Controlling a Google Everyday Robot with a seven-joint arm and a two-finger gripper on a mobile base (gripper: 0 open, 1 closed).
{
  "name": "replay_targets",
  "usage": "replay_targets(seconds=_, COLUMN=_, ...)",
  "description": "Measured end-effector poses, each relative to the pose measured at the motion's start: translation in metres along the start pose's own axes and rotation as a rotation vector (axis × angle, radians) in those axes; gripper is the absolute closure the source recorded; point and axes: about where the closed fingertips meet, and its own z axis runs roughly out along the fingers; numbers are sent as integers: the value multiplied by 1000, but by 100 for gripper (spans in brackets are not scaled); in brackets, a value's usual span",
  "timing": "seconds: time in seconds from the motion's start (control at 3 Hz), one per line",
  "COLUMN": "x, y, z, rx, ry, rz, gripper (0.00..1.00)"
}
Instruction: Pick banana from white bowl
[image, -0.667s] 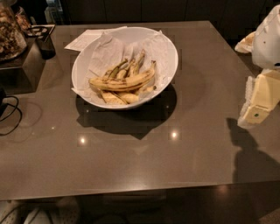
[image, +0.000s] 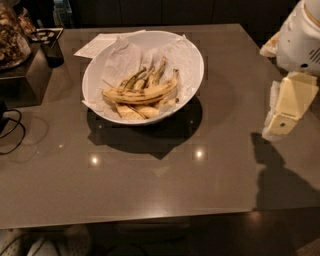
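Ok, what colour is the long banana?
The banana is yellow with dark speckles, camera view; end effector at frame's right.

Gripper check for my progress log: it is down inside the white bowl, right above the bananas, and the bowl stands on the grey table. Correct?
Not quite. The camera view shows the gripper off at the right, over the grey table, well apart from the white bowl. The bananas do lie in the bowl, which stands on the table.
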Motion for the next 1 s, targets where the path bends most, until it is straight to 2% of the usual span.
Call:
replay_targets(seconds=0.67, x=-69, y=-21, z=12, rx=-60, ry=31, rz=-125, gripper=0)
replay_targets(seconds=1.0, x=-105, y=-31, z=20, rx=-65, ry=31, rz=-209, gripper=0)
